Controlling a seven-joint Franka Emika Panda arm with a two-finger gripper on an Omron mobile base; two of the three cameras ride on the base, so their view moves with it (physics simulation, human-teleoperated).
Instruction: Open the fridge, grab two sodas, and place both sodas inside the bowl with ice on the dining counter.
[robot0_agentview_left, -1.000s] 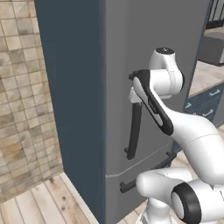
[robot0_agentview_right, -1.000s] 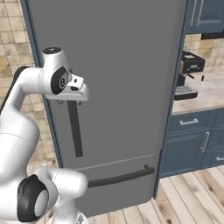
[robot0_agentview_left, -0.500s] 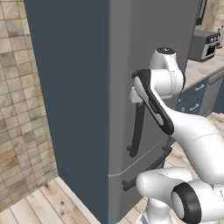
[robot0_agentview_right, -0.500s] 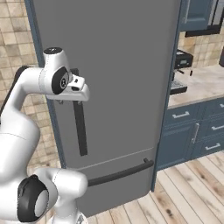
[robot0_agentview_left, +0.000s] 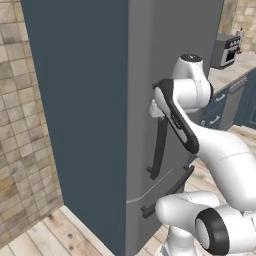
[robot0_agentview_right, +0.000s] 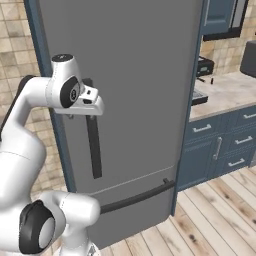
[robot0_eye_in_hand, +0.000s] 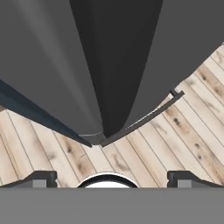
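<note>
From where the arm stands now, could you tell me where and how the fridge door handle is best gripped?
Grip the dark vertical bar handle near its upper end, coming straight at the fridge door front, one finger either side of the bar. It is slim, upright and stands off the door. The gripper is open at the top of the bar already.

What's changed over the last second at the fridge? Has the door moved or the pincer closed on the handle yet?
The whole picture has slid in both base views, with more of the side counter showing, so the base has shifted, not the things. The fridge door is still shut. The pincer stays open at the top of the vertical handle, nothing gripped. The lower drawer handle is untouched.
</note>
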